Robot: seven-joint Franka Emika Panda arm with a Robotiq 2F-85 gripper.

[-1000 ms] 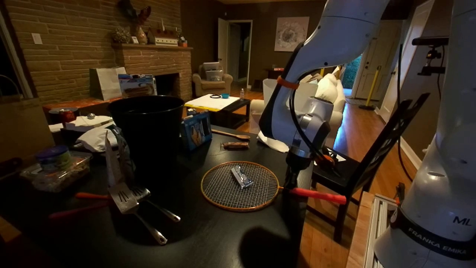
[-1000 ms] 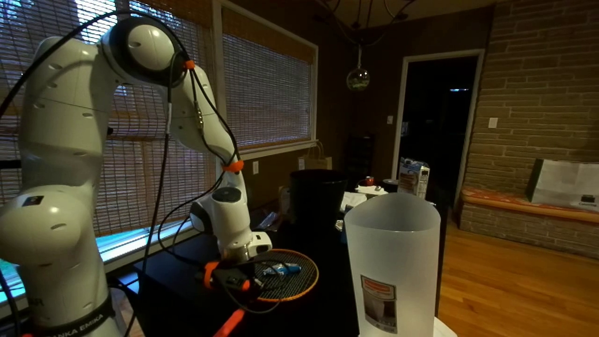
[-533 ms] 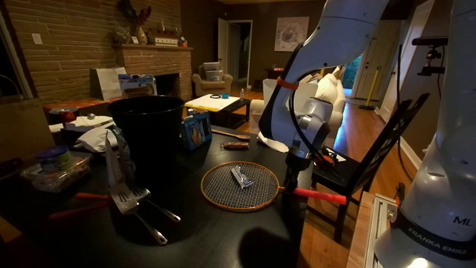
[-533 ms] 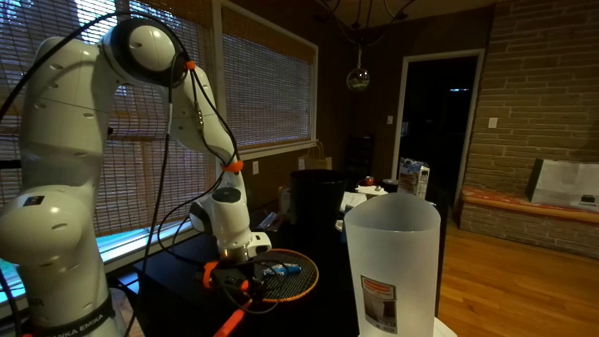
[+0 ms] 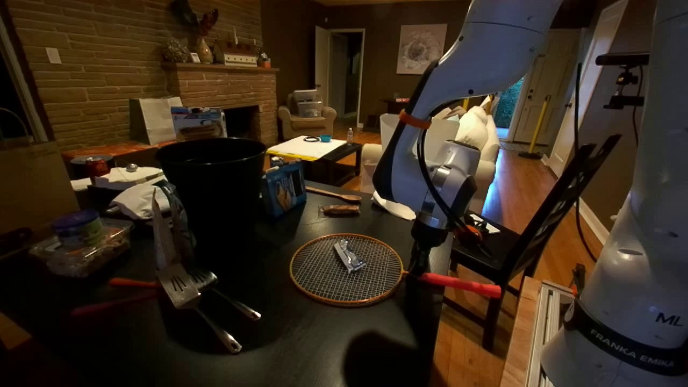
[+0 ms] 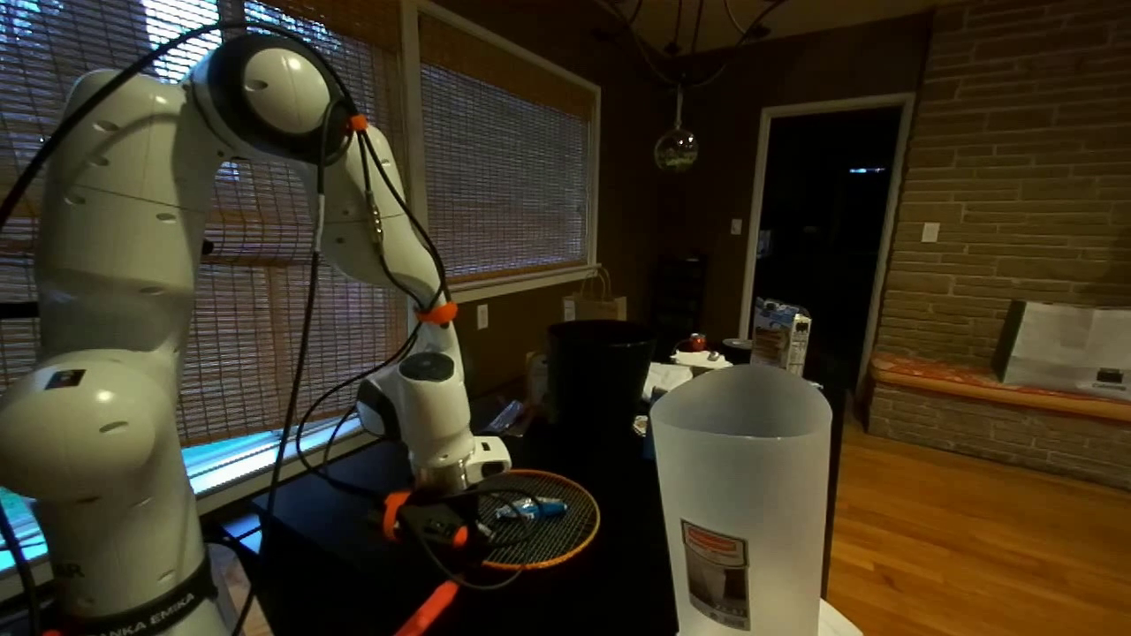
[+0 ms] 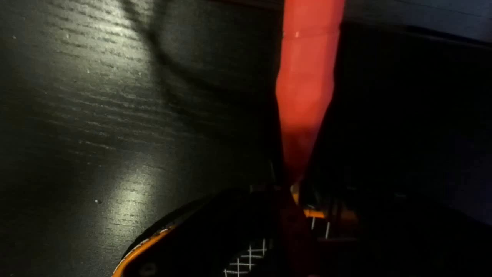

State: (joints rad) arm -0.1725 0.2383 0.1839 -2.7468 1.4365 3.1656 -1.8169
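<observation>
A badminton racket with an orange rim (image 5: 322,299) and a red handle (image 5: 462,285) lies on the black table. My gripper (image 5: 417,266) is low over it, pointing down where the thin shaft meets the handle. In the wrist view the red grip (image 7: 307,77) tapers down between dark fingers, and a sliver of orange shaft (image 7: 295,192) shows in a narrow gap. The fingers are too dark to tell whether they press on the shaft. On the strings rests a small wrapped packet, silver (image 5: 349,255) in an exterior view and blue (image 6: 532,509) from across.
Beyond the racket are a black bin (image 5: 212,193), a blue box (image 5: 285,188), a wooden spoon (image 5: 338,195) and a brown packaged item (image 5: 339,209). Metal spatulas (image 5: 180,287) lie left. A frosted bin (image 6: 742,495) stands by the table, and a chair (image 5: 532,231) is near the handle.
My gripper has shifted very slightly, a little to the left in both exterior views. The racket has nudged a tiny amount, its handle sliding left in an exterior view. The packet stays on the strings.
</observation>
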